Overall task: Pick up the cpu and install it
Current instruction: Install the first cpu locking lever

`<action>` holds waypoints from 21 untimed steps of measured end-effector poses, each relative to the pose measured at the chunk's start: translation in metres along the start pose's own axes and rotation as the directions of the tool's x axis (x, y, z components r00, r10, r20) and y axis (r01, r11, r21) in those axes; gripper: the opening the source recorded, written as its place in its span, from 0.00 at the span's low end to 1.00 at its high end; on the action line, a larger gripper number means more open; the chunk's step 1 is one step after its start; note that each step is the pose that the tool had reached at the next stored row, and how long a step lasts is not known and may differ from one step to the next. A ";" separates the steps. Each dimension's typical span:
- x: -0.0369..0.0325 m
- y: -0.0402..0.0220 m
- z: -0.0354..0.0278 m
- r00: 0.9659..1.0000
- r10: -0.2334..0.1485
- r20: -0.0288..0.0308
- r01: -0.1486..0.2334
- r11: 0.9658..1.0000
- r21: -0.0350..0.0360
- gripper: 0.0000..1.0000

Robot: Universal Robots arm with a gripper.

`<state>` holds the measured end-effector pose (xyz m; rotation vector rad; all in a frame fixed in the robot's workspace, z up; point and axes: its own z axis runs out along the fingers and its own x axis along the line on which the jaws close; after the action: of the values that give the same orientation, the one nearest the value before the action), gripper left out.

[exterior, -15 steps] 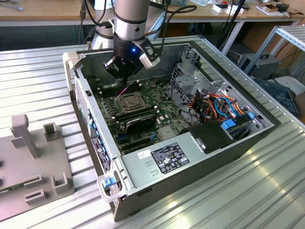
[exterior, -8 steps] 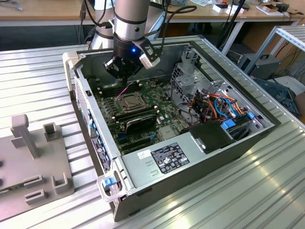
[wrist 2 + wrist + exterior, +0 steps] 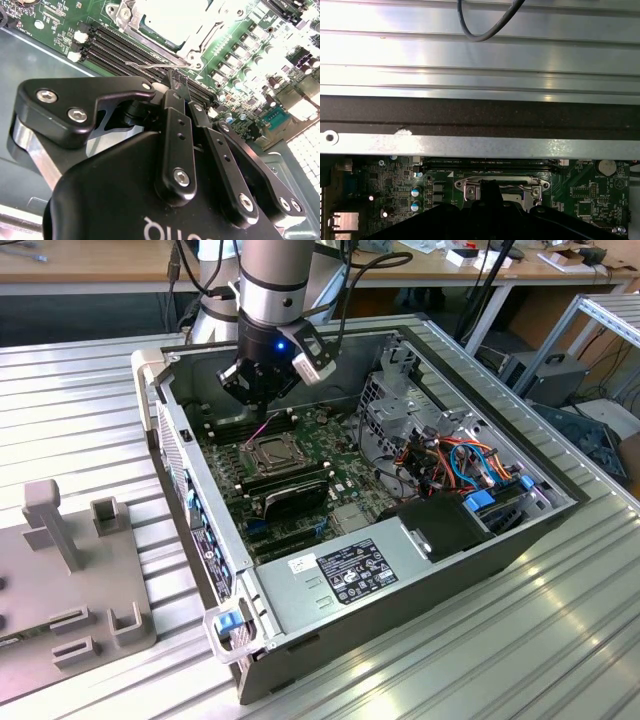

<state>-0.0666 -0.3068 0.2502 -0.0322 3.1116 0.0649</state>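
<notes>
gripper over socket, cpu in socket

in the second wrist view the gripper is clenched, fingertips together with nothing seen between them, just beside the thin socket lever. beyond it, apart from the fingertips, the cpu lies flat in the socket under the metal frame on the motherboard.

Case open on top: free room above the socket, where the gripper hangs. Black card just beside the socket toward the power supply; memory slots flank its other side. Drive cage and cables crowd the case's end toward the exterior view's right.
</notes>
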 end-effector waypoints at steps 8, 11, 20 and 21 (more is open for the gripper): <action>0.0001 -0.0001 0.0028 1.000 0.000 0.000 0.000 1.000 0.000 0.11; 0.0001 -0.0001 0.0029 1.000 0.000 0.000 0.000 1.000 0.000 0.11; 0.0001 -0.0002 0.0046 1.000 0.000 0.000 0.000 1.000 0.000 0.11; 0.0001 -0.0002 0.0046 1.000 0.000 0.000 0.000 1.000 0.000 0.11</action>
<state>-0.0665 -0.3068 0.2456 -0.0323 3.1116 0.0649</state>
